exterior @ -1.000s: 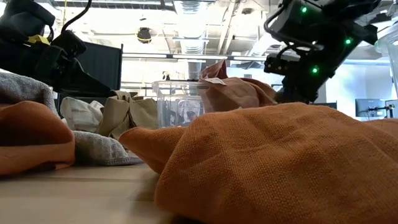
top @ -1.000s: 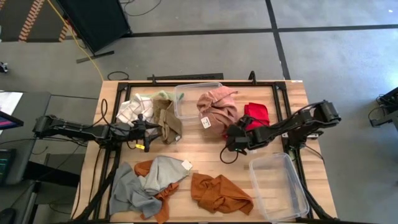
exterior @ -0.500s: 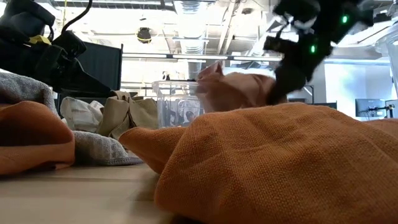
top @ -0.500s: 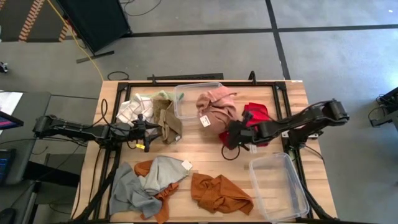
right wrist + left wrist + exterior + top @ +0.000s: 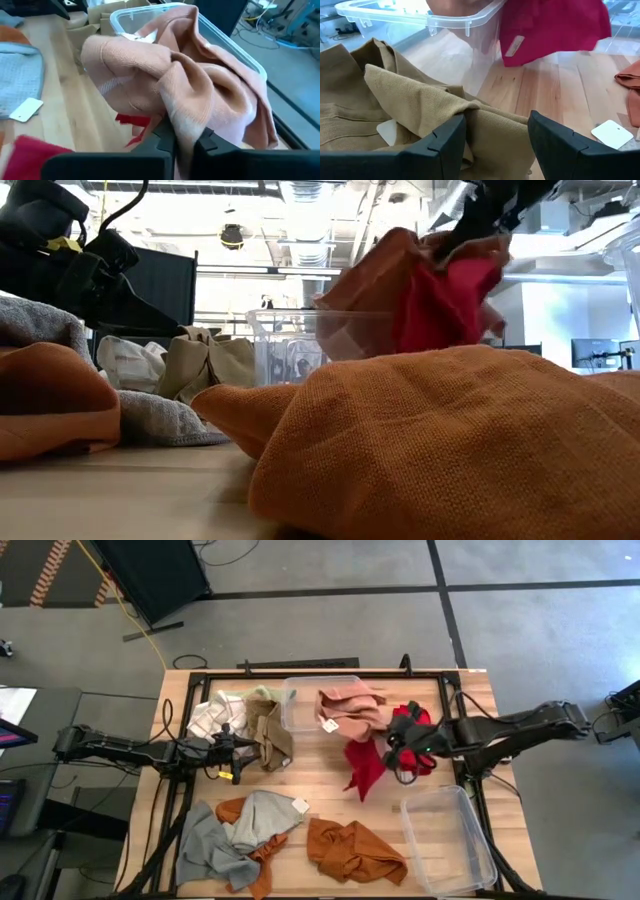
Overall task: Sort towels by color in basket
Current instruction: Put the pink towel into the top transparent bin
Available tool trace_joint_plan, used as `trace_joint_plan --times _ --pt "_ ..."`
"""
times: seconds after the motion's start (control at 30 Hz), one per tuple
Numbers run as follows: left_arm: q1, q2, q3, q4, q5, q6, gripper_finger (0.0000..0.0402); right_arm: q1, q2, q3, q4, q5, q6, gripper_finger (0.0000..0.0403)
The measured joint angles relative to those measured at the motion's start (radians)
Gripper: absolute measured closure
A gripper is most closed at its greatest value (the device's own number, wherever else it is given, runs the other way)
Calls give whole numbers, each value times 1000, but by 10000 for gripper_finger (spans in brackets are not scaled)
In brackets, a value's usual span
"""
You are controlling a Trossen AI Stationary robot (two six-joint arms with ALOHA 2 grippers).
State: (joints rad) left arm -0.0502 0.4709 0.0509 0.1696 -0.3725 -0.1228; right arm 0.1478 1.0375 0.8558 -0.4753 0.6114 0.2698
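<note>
From above, the right claw (image 5: pixel 402 748) grips a red towel (image 5: pixel 366 766), which hangs limp below it over the worktop (image 5: pixel 320 790). Low down, it looks soft and light. At the left wrist, the left claw (image 5: pixel 496 131) gapes around a tan towel (image 5: pixel 395 100); pinch a fold.

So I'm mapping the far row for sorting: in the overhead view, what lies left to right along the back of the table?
White-checked towel → tan towel → clear bin → pink towel → red towel, lifted in the right gripper.
</note>
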Motion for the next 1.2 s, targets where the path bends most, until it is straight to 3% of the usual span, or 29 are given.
trace_joint_plan --times 0.73,0.93,1.2 --pt "0 0 0 -8 1 -17 198 -54 175 0 -59 -40 -24 323" --pt "0 0 0 -8 2 -17 198 -59 151 0 9 -37 -95 382" --pt "0 0 0 -28 2 -17 198 -93 102 37 88 -36 -194 382"
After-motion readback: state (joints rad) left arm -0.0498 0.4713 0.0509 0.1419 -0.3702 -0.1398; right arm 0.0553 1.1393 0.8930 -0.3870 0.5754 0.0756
